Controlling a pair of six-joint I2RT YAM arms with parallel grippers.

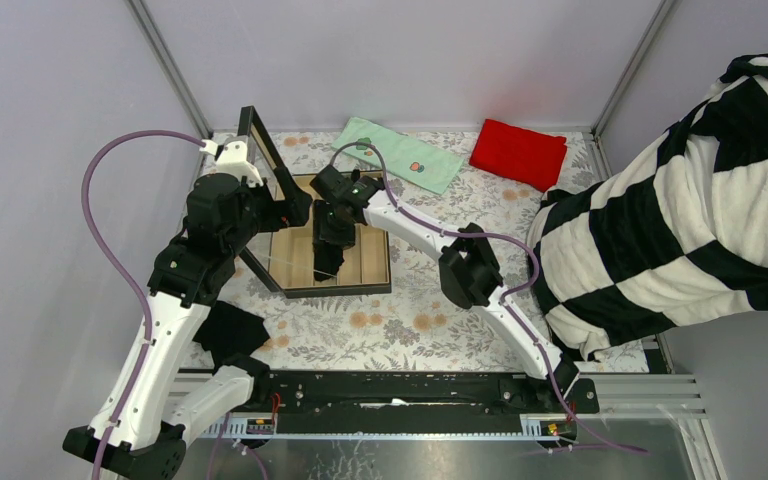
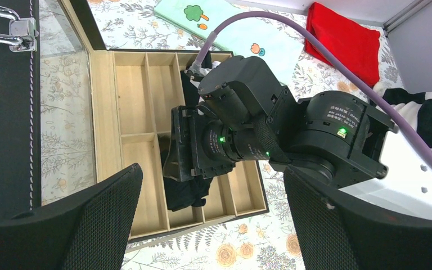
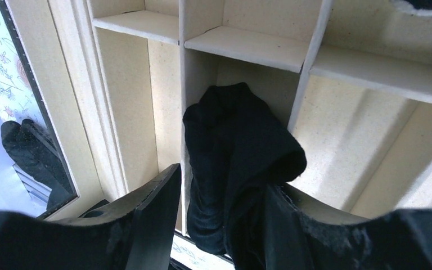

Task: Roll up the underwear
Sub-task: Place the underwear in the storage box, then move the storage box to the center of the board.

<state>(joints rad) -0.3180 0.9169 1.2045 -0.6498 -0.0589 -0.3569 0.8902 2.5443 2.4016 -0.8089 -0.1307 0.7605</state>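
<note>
Top view: the right gripper (image 1: 328,238) hangs over the wooden box (image 1: 370,272) on the flowered surface (image 1: 410,322), hiding its middle compartments. The underwear (image 1: 326,262) lies beneath it in the box. A second black garment (image 1: 230,330) lies beside the left arm, with a green cloth (image 1: 400,155), red cloth (image 1: 518,152) and striped blanket (image 1: 680,220) farther off

Left wrist view: the left gripper (image 2: 214,225) gapes wide, holding nothing; the right arm blocks much of the box

Right wrist view: the right gripper's jaws stand partly apart, the underwear draped over a divider between them, its lower end hidden
</note>
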